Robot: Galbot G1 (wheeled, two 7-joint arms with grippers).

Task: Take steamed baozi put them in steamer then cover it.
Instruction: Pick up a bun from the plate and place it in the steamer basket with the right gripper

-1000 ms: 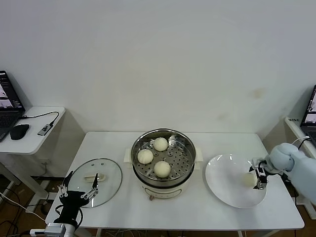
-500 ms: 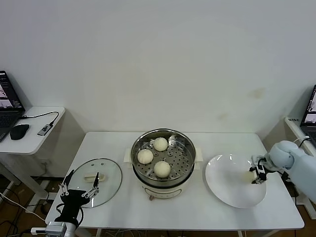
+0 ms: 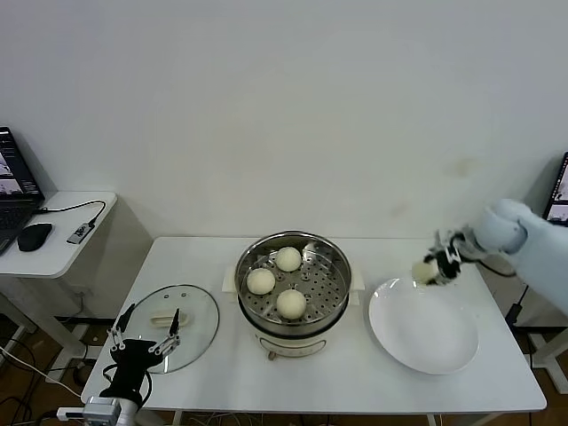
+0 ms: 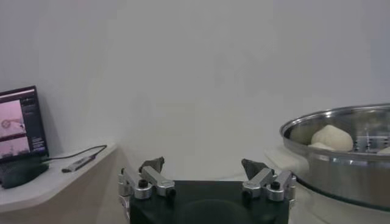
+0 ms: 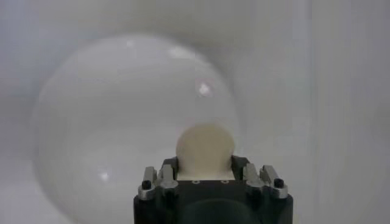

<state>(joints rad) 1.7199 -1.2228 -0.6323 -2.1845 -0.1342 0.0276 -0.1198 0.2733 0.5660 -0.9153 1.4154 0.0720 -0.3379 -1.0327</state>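
The right gripper [image 3: 437, 269] was clenched on the fourth small, round, pale cream steamed bun [image 3: 424, 271], held in the air above the far rim of the flat white plate [image 3: 424, 333]. Three like buns [image 3: 291, 303] lay in the round shiny steel steamer [image 3: 293, 282] on the white tabletop [image 3: 213, 368]. The bun looked light and soft, easily dented, so a gentle hold across its widest part seemed best. The left gripper [image 3: 142, 344] hung spread wide over the clear glass lid [image 3: 173, 324], whose cream central handle [image 3: 167, 318] looked the natural place to hold that slippery, breakable cover.
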